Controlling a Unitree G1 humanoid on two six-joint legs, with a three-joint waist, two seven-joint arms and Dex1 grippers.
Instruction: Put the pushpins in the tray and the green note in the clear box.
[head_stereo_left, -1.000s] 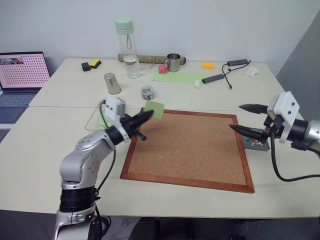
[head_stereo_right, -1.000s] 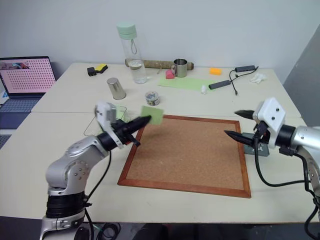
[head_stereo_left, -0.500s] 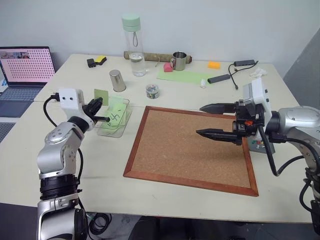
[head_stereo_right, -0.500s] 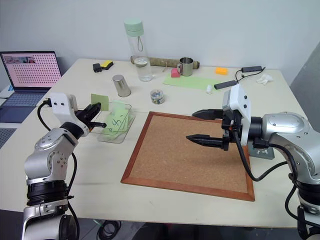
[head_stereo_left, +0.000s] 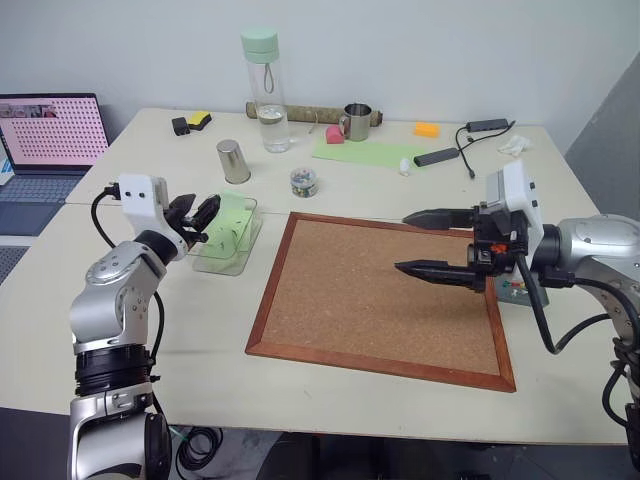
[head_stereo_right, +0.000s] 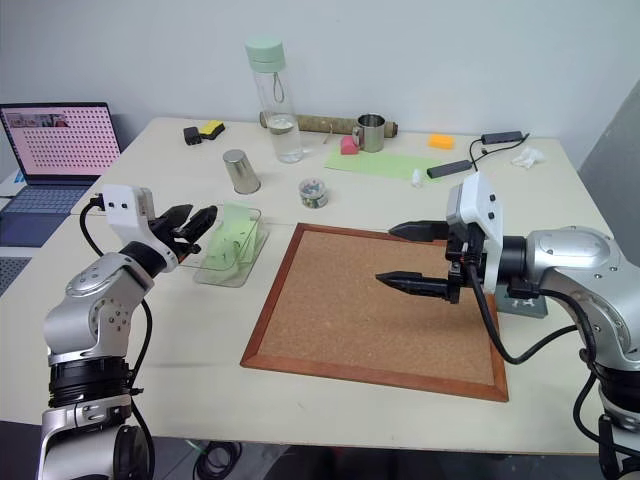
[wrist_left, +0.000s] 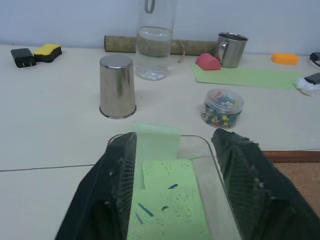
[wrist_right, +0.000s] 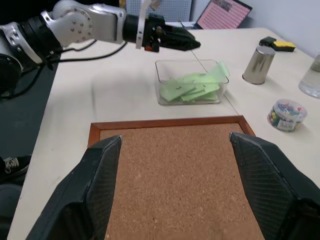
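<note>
At centre left, the left gripper (head_stereo_left: 203, 212) is hovering wide and empty beside the clear box (head_stereo_left: 228, 262), green note (wrist_left: 157, 142) propped inside; the right gripper (head_stereo_left: 419, 242), spread empty, is hanging over the corkboard (head_stereo_left: 350, 310) before the part-hidden tray (head_stereo_left: 518, 291).

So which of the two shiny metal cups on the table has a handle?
The metal mug at the far edge, beside the pink object on the pale green sheet. The other metal cup is a plain handleless tumbler, standing mouth down nearer the clear box.
</note>
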